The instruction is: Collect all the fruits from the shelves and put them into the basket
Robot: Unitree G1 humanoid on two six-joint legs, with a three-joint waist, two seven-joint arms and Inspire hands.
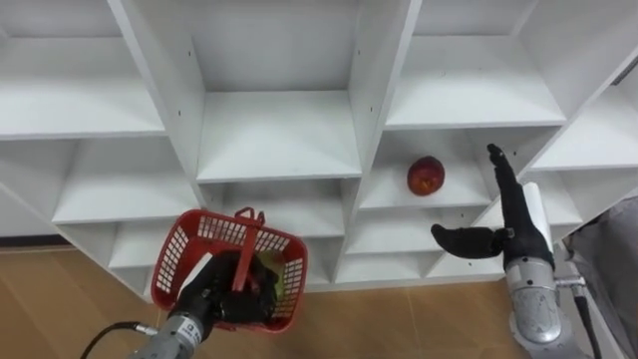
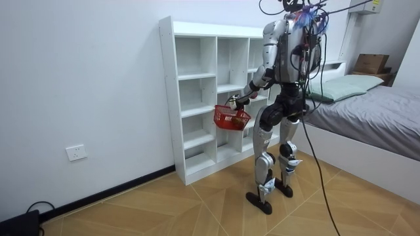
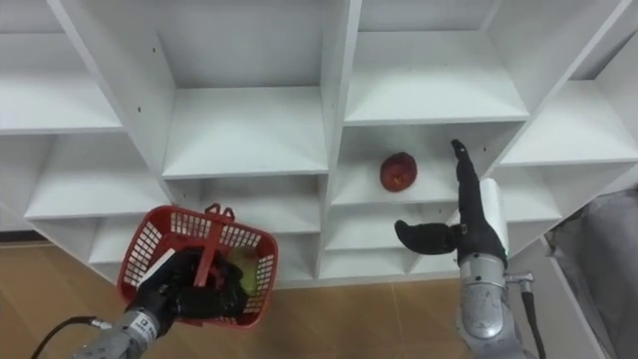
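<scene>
The right hand (image 1: 511,231) was spread near a round red apple (image 1: 426,176). The left hand (image 1: 213,295) gripped the handle of a red plastic basket (image 1: 176,255).

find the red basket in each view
left eye view: basket at lower left, in front of the low shelves of the white shelf.
right eye view: basket at lower left, a little nearer the left edge.
room view: basket near the centre, between the robot and the shelf.
shared landmark: the white shelf.
</scene>
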